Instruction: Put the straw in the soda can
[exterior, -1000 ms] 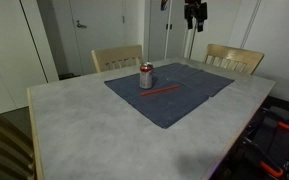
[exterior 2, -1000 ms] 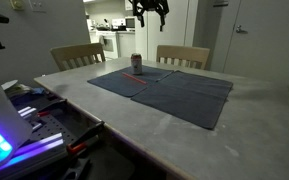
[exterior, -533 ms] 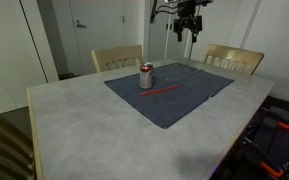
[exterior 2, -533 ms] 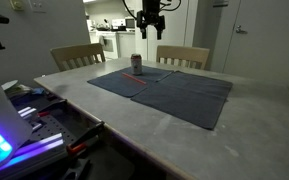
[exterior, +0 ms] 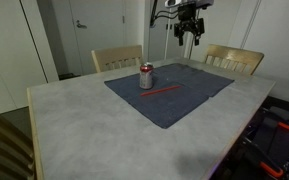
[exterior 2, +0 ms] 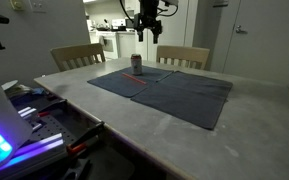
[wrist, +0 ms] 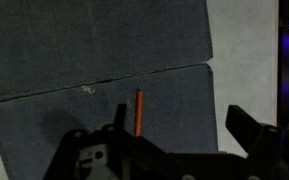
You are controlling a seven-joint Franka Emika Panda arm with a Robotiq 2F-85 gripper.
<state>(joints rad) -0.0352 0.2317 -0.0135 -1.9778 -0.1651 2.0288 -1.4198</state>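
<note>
The silver soda can (exterior: pixel 146 76) with a red band at the top stands upright on the dark grey cloth (exterior: pixel 194 95); it also shows in an exterior view (exterior 2: pixel 136 64). The thin red straw (exterior: pixel 163 90) lies flat on the cloth beside the can, and also shows in an exterior view (exterior 2: pixel 134 75). In the wrist view one end of the straw (wrist: pixel 139 108) shows on the cloth, its other end hidden behind my gripper body. My gripper (exterior: pixel 188 33) hangs high above the cloth's far side, open and empty; it also shows in an exterior view (exterior 2: pixel 147 27) and in the wrist view (wrist: pixel 181 122).
The cloth lies on a pale marble-look table (exterior: pixel 74 120). Two wooden chairs (exterior: pixel 117 58) (exterior: pixel 234 58) stand at the far side. Equipment with cables and lights sits past the table edge (exterior 2: pixel 24 120).
My gripper has come down from the top of the view and shifted slightly sideways. The can and straw have not moved.
</note>
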